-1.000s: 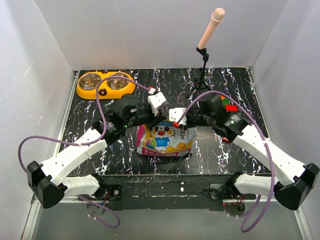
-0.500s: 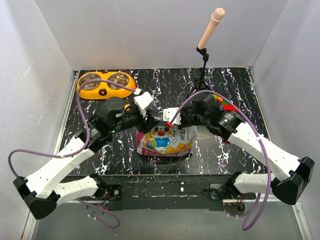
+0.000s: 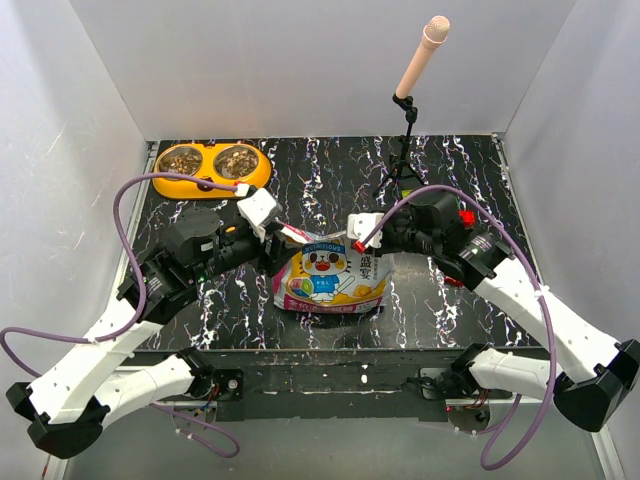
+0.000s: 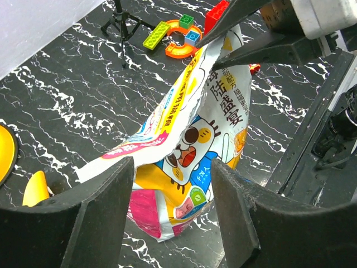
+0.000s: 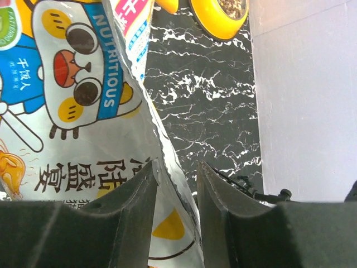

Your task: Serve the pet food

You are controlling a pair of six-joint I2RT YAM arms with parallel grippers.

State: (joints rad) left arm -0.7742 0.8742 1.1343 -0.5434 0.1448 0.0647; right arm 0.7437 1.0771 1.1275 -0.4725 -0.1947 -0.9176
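The printed pet food bag (image 3: 330, 275) stands upright mid-table, its top closed. Brown pet food (image 3: 238, 159) fills both cups of the yellow double bowl (image 3: 207, 178) at the back left. My left gripper (image 3: 290, 237) is open, at the bag's upper left corner. The left wrist view shows the bag (image 4: 195, 145) beyond my open left gripper (image 4: 173, 163). My right gripper (image 3: 372, 240) is at the bag's upper right corner. In the right wrist view the bag's edge (image 5: 162, 151) lies between the parted jaws of my right gripper (image 5: 175, 164), against the left finger (image 5: 134, 206).
A microphone on a tripod (image 3: 404, 150) stands at the back, right of centre. Colourful toy bricks (image 4: 178, 33) lie behind the bag, near the right arm. White walls close the table on three sides.
My left gripper opened, let go of the bag's top and drew back to the left. My right gripper narrowed, then parted again at the bag's right edge. The bag stays upright.
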